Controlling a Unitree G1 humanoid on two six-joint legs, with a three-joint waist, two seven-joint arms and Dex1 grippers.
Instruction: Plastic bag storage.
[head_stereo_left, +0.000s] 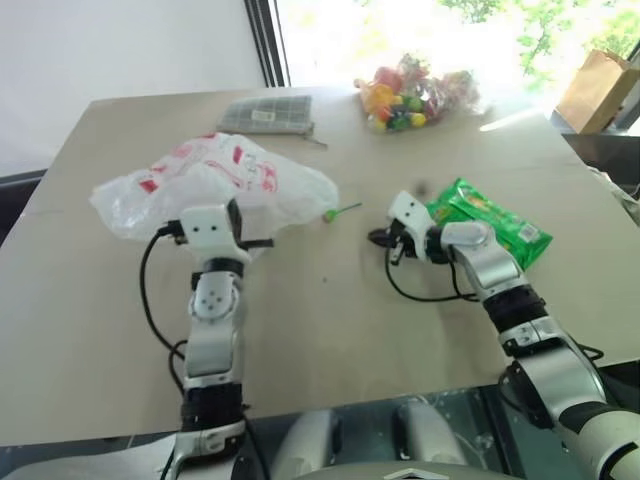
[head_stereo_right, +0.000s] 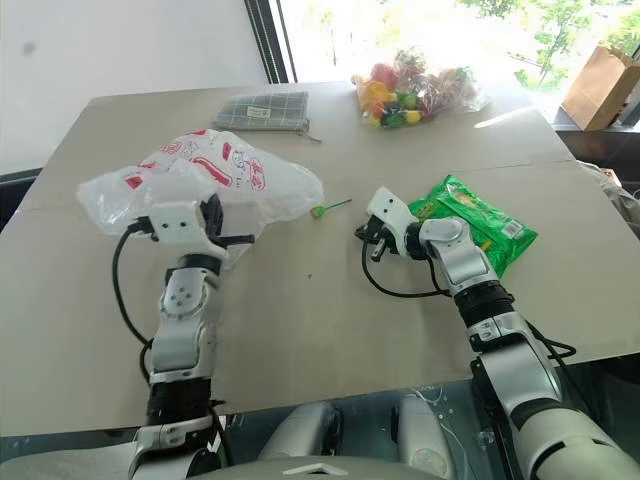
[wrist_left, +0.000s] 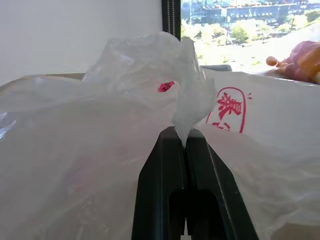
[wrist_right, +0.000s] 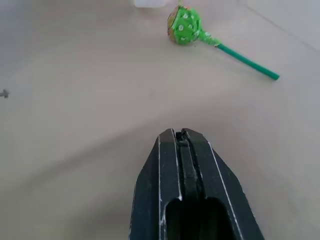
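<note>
Bag update: thin crinkly translucent white plastic bag with red print (head_stereo_left: 215, 180) sits on the left half of the beige worktop (head_stereo_left: 330, 320), and the left tool (wrist_left: 185, 141) is clamped tight on a pinched fold of it. Right tool (wrist_right: 181, 137) is closed too, gripping nothing, hovering near a green lollipop (wrist_right: 184, 26), just beside the shiny green snack packet (head_stereo_left: 490, 222).

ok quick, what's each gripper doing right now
left gripper: shut on the plastic bag, pinching a fold.
right gripper: shut, holding nothing.
</note>
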